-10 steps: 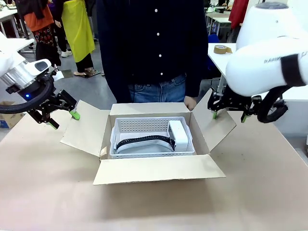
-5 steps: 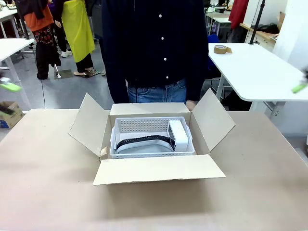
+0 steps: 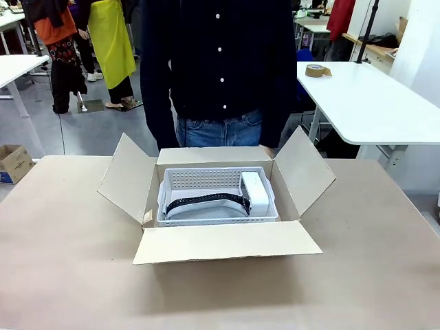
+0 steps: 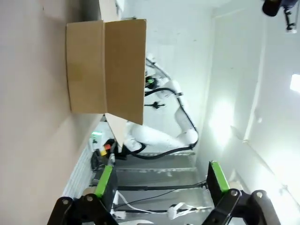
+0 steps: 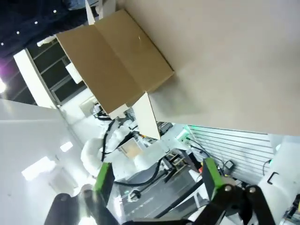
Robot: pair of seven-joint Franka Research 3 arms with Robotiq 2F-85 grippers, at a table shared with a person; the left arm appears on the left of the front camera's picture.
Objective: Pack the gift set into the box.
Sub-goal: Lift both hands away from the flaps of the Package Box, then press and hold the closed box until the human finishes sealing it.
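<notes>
In the middle of the table [image 3: 62,247], the cardboard box [image 3: 220,242] stands with all four flaps open. The gift set [image 3: 217,218] lies inside it: a white perforated basket [image 3: 206,180] with a black curved band [image 3: 206,201] and a white block [image 3: 255,192] at its right end. My left gripper [image 4: 159,176] is spread wide and holds nothing (the box is well off, seen from outside). My right gripper [image 5: 157,171] is likewise wide, empty, touching nothing.
</notes>
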